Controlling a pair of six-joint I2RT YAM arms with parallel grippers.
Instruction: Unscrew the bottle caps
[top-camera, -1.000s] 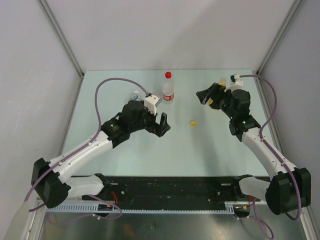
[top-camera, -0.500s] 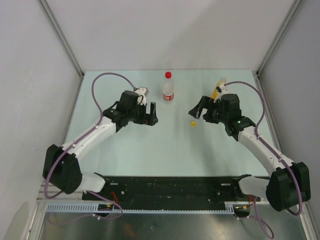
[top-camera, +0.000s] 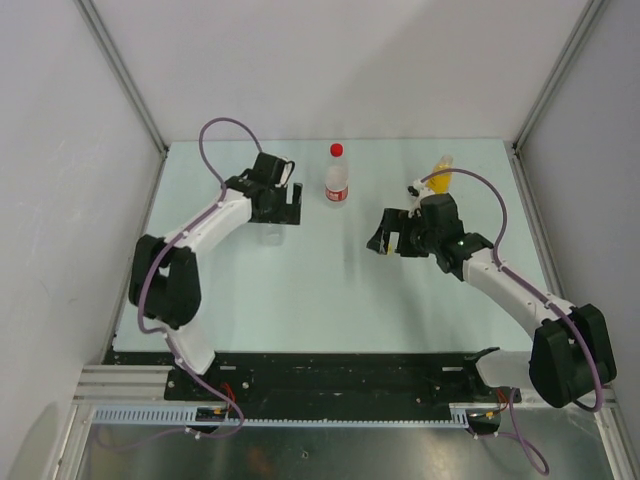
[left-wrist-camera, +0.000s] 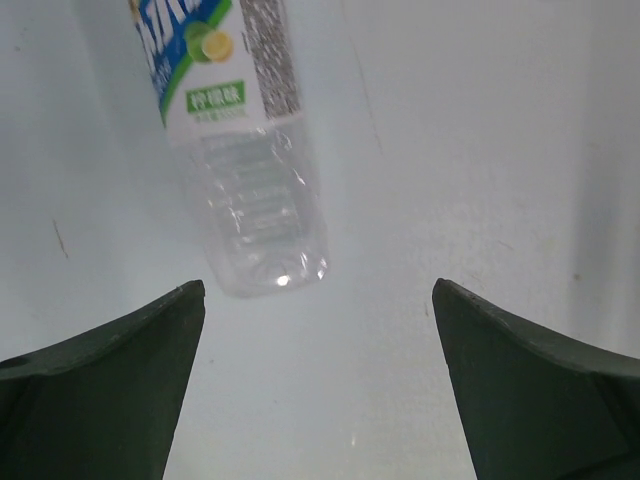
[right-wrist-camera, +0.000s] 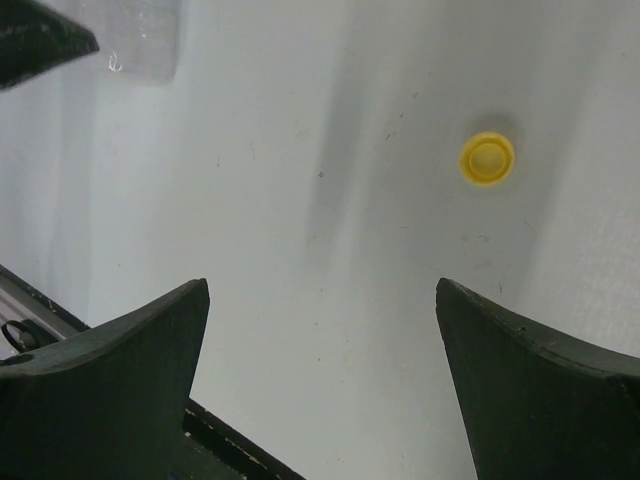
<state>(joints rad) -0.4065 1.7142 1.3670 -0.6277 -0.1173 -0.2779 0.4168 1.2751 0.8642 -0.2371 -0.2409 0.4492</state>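
Since half a second ago, the left arm has folded back toward the far left corner of the counter (top-camera: 300, 295), carrying the left claw (left-wrist-camera: 318, 288) farther from the near edge. The right claw (right-wrist-camera: 322, 285) has slid left and now covers the spot where the yellow cap (right-wrist-camera: 488, 158) lay in the open.

The blue-white labelled bottle (left-wrist-camera: 245, 170) is near the far left corner, its clear base just ahead of the left claw. The red-capped bottle (top-camera: 337, 182) stands at the middle of the far edge, well apart from both claws. The yellow-orange bottle (top-camera: 441, 168) is half hidden behind the right arm.

The left claw gapes wide and touches nothing. The right claw is equally spread and empty, with the yellow cap loose on the counter ahead of its right finger.
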